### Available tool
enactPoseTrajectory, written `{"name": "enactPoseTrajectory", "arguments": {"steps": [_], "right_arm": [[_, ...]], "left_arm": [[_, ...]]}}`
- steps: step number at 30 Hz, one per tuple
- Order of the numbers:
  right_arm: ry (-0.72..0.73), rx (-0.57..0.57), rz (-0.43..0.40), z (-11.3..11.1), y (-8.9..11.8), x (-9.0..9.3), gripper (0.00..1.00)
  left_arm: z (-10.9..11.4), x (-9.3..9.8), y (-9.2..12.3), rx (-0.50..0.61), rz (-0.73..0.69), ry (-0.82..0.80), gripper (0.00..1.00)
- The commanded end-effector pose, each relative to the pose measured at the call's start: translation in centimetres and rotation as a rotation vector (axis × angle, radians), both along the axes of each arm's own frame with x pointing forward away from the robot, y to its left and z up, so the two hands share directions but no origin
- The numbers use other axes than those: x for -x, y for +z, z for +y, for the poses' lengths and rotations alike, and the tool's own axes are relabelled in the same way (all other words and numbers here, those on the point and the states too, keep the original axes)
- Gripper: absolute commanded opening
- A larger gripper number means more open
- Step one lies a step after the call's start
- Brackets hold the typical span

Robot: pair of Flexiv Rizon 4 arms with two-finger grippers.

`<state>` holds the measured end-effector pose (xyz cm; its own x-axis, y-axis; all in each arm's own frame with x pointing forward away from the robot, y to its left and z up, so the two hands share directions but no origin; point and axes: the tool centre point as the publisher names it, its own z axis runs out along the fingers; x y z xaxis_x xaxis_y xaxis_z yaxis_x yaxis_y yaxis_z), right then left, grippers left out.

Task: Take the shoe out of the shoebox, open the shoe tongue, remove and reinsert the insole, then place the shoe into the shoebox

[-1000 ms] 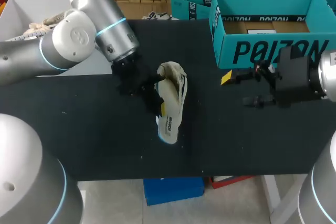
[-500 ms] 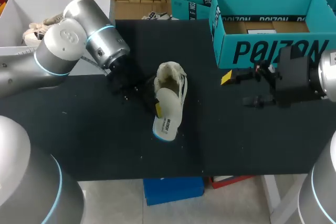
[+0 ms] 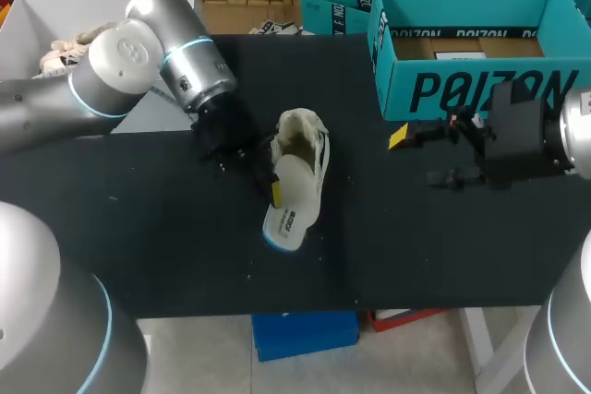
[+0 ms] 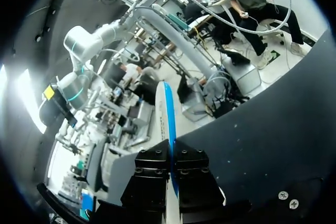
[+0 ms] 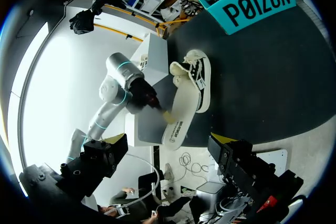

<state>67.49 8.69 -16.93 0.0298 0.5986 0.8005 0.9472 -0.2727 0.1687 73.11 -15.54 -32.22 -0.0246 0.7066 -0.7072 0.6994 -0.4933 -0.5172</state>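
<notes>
Left jaws pinch the insole (image 3: 288, 214) at frame centre; right jaws wide, holding nothing. Risk: unrestrained shoe (image 3: 301, 128) drags along, or insole slips free.

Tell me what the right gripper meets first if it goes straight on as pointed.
Likely the shoe, side-on; only bare table lies between. Height of the right gripper is unclear, so it might pass over.

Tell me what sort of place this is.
Likely a robot manipulation test bench: a black table, a teal shoebox on it, and the left hand shut on an insole at a shoe.
</notes>
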Motion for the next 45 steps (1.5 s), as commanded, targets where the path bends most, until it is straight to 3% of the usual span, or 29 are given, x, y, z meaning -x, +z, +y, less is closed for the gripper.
{"name": "enactPoseTrajectory", "arguments": {"steps": [1, 10, 23, 45], "right_arm": [[0.000, 0.000, 0.000, 0.1, 0.0, -0.1, 1.00], [0.000, 0.000, 0.000, 0.1, 0.0, -0.1, 1.00], [0.000, 0.000, 0.000, 0.1, 0.0, -0.1, 1.00], [0.000, 0.000, 0.000, 0.1, 0.0, -0.1, 1.00]], "left_arm": [[-0.4, -0.6, 0.7, -0.071, -0.032, -0.078, 0.00], [0.3, -0.4, 0.2, -0.153, -0.044, -0.124, 0.00], [2.0, 0.6, -0.6, -0.177, -0.014, -0.076, 0.00], [0.0, -3.6, -1.8, -0.152, -0.041, -0.058, 0.00]]}}
